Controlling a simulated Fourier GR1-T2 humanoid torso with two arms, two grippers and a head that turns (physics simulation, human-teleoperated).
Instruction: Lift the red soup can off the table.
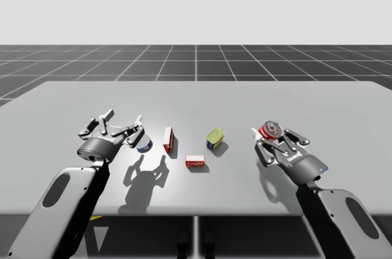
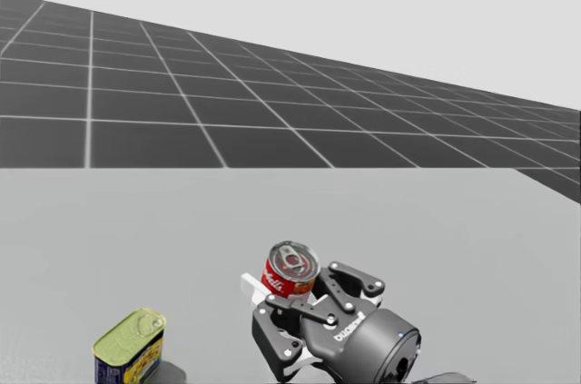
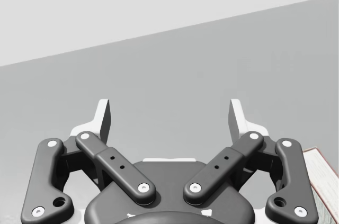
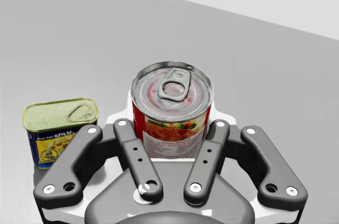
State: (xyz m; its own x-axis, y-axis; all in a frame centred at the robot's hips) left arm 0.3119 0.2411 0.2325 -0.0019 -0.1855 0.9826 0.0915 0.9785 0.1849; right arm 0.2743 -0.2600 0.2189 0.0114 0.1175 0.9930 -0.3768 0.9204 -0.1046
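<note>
Reaching in from the near right edge, my right arm (image 1: 343,213) angles up over the table (image 1: 343,106). The right arm's jaws are closed on the red soup can (image 4: 172,110), one finger on each side. The can stands nearly upright with its long axis vertical and its pull-tab lid up. It is over the table's right part, beside the green-lidded tin (image 4: 58,128), and its base is hidden behind the linkage. My left arm (image 1: 61,198) hovers. The left arm's jaws are spread wide and empty beside a blue-and-white can (image 1: 145,144).
</note>
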